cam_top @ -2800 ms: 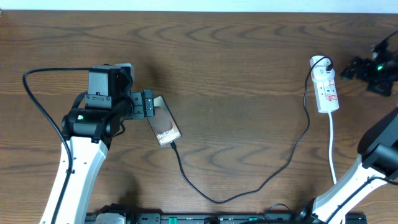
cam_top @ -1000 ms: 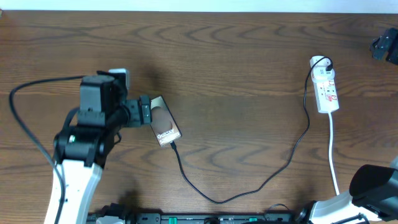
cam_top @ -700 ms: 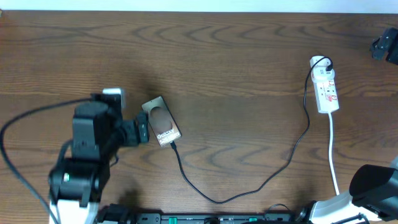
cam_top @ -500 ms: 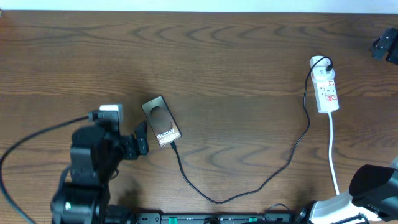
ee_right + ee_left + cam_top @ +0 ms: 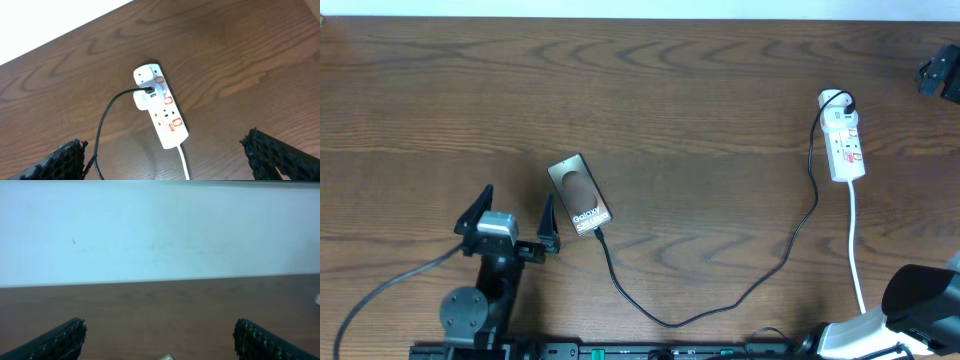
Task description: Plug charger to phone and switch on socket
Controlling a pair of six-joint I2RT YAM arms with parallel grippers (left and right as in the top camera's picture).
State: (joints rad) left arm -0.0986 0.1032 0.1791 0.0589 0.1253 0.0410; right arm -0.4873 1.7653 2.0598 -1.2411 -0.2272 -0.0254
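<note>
Charger cable, long, thin and black point(image 5: 670, 322), is seen running from the white, elongated socket with red switch markings point(image 5: 842, 140) at the far right of the dark brown wooden worktop point(image 5: 700, 110). It runs in a wide loop to the near end of the small, dark, glossy phone point(image 5: 579, 195), where its plug tip appears to be seated just beside the "Galaxy" lettering. The phone is laid flat and at a slant, left of centre. Compared with a few seconds ago, the left pincer point(image 5: 512, 208) has been raised a little and drawn slightly toward the near edge, still just left of the phone. Its fingers are spread wide and nothing is held; only worktop and a pale wall are shown in its wrist view. The right pincer point(image 5: 164, 139) has been taken from near the socket toward the far right corner. It too is spread wide and empty, with the socket framed below it. The phone has been left where it lay, and the cable has stayed in. From this the plugging step is judged finished. Whether the socket's switch has been pressed cannot be told, the rocker being too small to read. If it has not, that step would fall to the right arm.
</note>
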